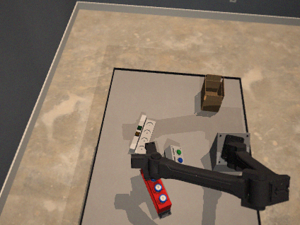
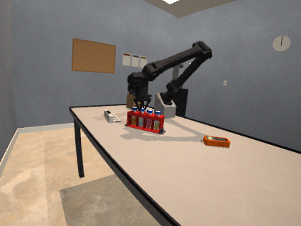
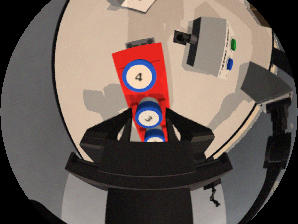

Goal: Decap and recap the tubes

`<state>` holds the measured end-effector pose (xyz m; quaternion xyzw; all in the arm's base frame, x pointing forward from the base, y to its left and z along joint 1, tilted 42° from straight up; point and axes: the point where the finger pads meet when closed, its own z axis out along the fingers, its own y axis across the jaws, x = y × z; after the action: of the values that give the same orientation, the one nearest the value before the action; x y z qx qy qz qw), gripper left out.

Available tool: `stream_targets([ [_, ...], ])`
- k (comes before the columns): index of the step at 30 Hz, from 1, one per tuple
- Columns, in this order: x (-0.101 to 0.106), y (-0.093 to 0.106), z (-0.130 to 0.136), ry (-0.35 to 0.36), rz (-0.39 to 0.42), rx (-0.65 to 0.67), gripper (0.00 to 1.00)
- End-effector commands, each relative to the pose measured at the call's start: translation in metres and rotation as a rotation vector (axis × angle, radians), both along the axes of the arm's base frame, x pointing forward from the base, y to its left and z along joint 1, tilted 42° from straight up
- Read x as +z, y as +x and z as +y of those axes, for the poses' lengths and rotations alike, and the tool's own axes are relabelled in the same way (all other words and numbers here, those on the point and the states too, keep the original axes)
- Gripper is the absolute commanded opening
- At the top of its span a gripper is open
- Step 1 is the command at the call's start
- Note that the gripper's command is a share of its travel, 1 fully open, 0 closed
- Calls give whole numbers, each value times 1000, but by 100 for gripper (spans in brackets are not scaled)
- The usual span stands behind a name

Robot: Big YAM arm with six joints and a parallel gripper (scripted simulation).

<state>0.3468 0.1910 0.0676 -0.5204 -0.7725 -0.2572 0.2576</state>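
Note:
The red decapping station (image 1: 165,206) (image 2: 145,128) (image 3: 157,51) holds four tubes with blue-rimmed white caps on. Cap 4 (image 2: 134,109) (image 3: 139,76) sits at one end. My gripper (image 2: 141,108) (image 3: 148,111) is open, pointing down at cap 3 (image 3: 149,118), with a finger on each side and small gaps. Cap 2 (image 1: 158,187) (image 2: 149,111) is partly hidden by the gripper in the wrist view. Cap 1 (image 1: 163,198) (image 2: 157,113) stands at the other end. The cap tray (image 1: 151,129) (image 2: 113,118) shows empty nests. Its green lamp (image 1: 139,127) and amber lamp (image 1: 137,134) look dark.
The key housing (image 1: 170,153) (image 3: 204,47) carries the green READY key (image 1: 179,152) (image 3: 233,44) and the blue CYCLE key (image 1: 180,160) (image 3: 230,64). A brown open box (image 1: 212,102) stands near the table's edge. An orange meter (image 2: 216,143) lies to the right of the station in the exterior view.

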Motion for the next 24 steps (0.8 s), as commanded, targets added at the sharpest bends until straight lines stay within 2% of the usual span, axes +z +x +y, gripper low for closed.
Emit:
stream_targets([
  [1, 10, 19, -3, -26, 91, -164, 49],
  [5, 11, 17, -1, -26, 91, -158, 49],
  [6, 6, 10, -1, -27, 102, -147, 49],
  [8, 13, 17, -1, -26, 90, -157, 49],
  [9, 7, 10, -1, -27, 102, -147, 0],
  [23, 7, 10, -1, -27, 102, -147, 0],
  [24, 13, 17, -2, -18, 46, -106, 0],
])
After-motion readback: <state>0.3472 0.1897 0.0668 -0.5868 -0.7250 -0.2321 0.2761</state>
